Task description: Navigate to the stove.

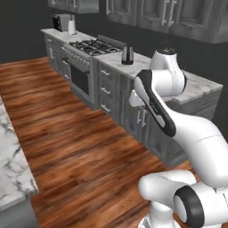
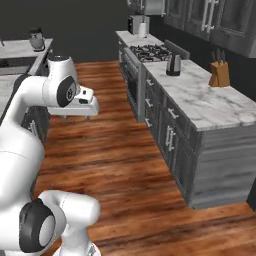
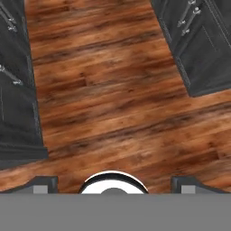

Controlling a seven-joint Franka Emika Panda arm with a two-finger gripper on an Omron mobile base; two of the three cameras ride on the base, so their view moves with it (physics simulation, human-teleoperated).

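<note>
A dark-walled kitchen with a plank floor (image 3: 113, 90) is shown, a marble counter (image 2: 200, 100) running along the right; the stove (image 1: 89, 51) is set into that run well ahead, beyond a kettle (image 2: 173, 65) and a knife block (image 2: 219, 74); the approach is judged under way, and a drive forward along the aisle is called for; the gripper (image 3: 115, 186) is pointed at the floor, its tips well apart and nothing held; the oven front is seen only obliquely.

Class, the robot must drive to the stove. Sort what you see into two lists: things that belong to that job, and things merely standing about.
Belongs to the job:
stove

Merely standing about:
kettle
knife block
toaster
marble counter
</note>
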